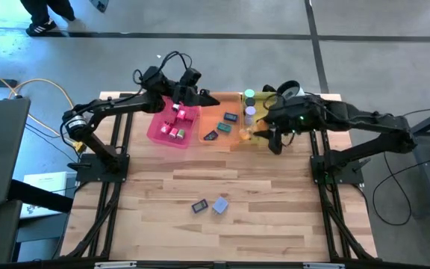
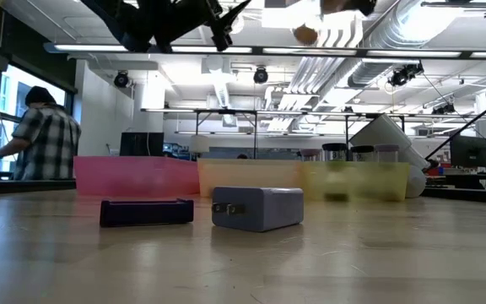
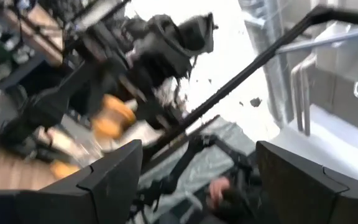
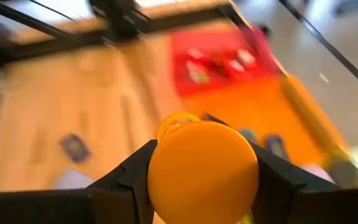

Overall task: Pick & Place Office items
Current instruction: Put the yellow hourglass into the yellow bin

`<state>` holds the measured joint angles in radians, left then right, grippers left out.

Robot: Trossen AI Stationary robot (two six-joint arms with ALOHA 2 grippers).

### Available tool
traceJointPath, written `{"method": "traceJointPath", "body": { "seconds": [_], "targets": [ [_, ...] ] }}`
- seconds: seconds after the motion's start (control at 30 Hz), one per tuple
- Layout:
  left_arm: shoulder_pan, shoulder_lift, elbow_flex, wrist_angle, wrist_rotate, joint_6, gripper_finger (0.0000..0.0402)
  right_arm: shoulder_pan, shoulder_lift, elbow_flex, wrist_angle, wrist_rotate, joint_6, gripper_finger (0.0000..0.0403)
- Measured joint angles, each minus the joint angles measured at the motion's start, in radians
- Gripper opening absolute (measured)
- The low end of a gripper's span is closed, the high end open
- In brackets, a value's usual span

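Observation:
My right gripper (image 1: 254, 135) is shut on an orange roll (image 4: 202, 169) and hangs above the seam between the orange tray (image 1: 226, 127) and the yellow tray (image 1: 262, 101). My left gripper (image 1: 204, 97) stands open and empty in the air over the far edge of the orange tray; its fingers frame the left wrist view (image 3: 197, 180). A dark blue flat rectangle (image 1: 198, 206) and a lavender block (image 1: 220, 205) lie flat on the wood near the table's front. They also show in the low view, the rectangle (image 2: 146, 211) left of the block (image 2: 257, 208). My right gripper pinches the orange roll's round wall (image 4: 160, 177) between its two fingers, one on each side. The fingers slant downward, coming from the table's right. The roll (image 2: 306, 34) is lifted clear, well above the trays.
The pink tray holds red and pink blocks (image 1: 176, 121), the orange tray dark flat rectangles (image 1: 230, 118), the yellow tray green and pale rolls (image 1: 250, 96). A white cup (image 1: 290, 90) stands at the back right. A person (image 2: 45, 135) is behind the table.

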<state>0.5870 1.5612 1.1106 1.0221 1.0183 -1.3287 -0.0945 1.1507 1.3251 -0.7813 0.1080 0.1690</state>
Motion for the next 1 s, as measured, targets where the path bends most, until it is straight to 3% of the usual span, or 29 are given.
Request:
{"method": "traceJointPath", "body": {
  "seconds": [0.27,0.4,0.53,0.67,1.0],
  "targets": [
    [0.058,0.001,0.000,-0.074,0.189,-0.005,0.0305,-0.253,0.029,0.000,-0.156,-0.058,-0.014,0.0178],
    [0.065,0.000,0.000,-0.077,0.224,-0.031,0.0305,-0.369,0.074,0.000,-0.196,-0.160,-0.042,0.0178],
    [0.065,0.000,0.000,-0.076,0.255,-0.056,0.0305,-0.437,0.133,0.000,-0.184,-0.193,-0.095,0.0178],
    [0.071,0.000,0.000,-0.076,0.249,-0.042,0.0305,-0.504,0.192,0.000,-0.186,-0.181,-0.137,0.0178],
    [0.106,0.000,0.000,-0.076,0.122,0.124,0.0305,-0.600,0.277,0.000,-0.184,-0.186,-0.191,0.0178]
  ]
}}
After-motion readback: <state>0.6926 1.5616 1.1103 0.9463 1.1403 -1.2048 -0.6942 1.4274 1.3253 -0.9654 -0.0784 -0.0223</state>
